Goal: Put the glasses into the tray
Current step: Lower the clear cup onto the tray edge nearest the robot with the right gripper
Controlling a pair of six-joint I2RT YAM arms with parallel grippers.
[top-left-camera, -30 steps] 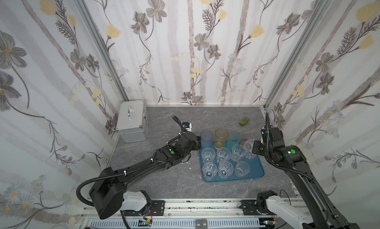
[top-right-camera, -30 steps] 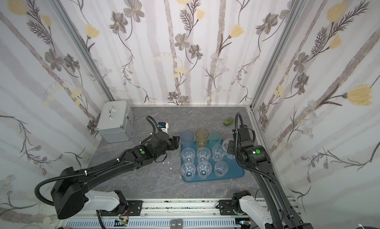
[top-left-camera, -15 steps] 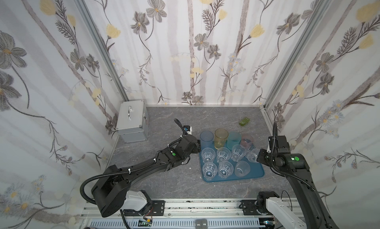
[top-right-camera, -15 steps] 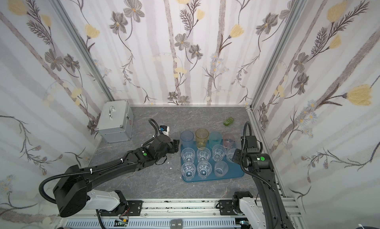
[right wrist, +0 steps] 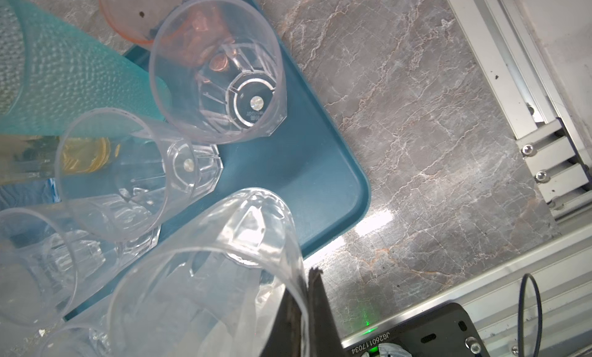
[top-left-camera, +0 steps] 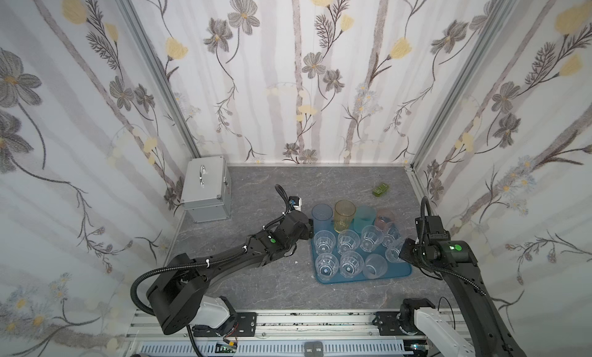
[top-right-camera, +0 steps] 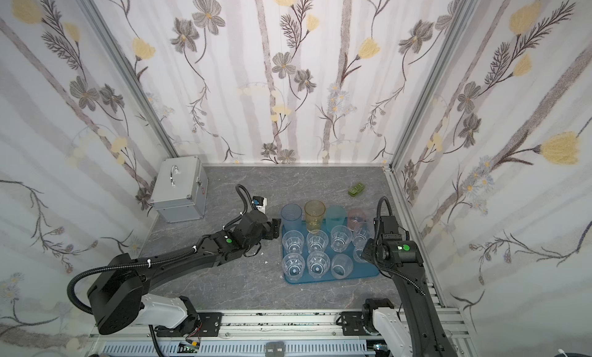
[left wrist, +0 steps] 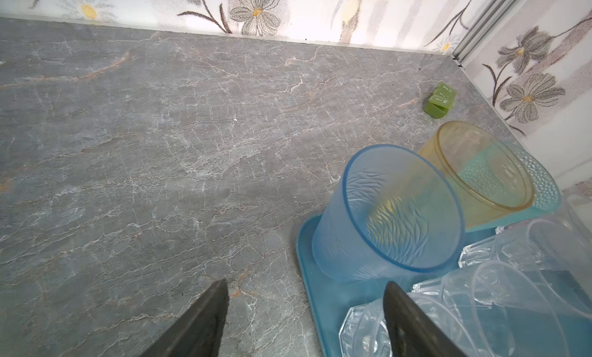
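The teal-blue tray (top-left-camera: 395, 273) (top-right-camera: 363, 270) lies front right on the table. Blue (top-left-camera: 322, 213), yellow (top-left-camera: 344, 211), teal (top-left-camera: 365, 216) and pink (top-left-camera: 384, 216) glasses stand along its far edge, with several clear glasses (top-left-camera: 347, 241) in front of them. My right gripper (right wrist: 306, 307) (top-left-camera: 405, 248) is shut on the rim of a clear glass (right wrist: 205, 291) (top-left-camera: 394, 252), which is tilted over the tray's (right wrist: 304, 166) right side. My left gripper (left wrist: 306, 307) (top-left-camera: 309, 229) is open and empty at the tray's (left wrist: 323, 294) left edge, just short of the blue glass (left wrist: 387, 211).
A silver metal case (top-left-camera: 206, 189) with a handle stands at the back left. A small green object (top-left-camera: 380, 189) (left wrist: 440, 99) lies near the back right wall. Flowered walls close in three sides. An aluminium rail (top-left-camera: 288, 320) runs along the front.
My right arm has swung back toward the front along the tray's right side, with the clear glass in its grip. My left gripper has drawn slightly back from the blue glass.
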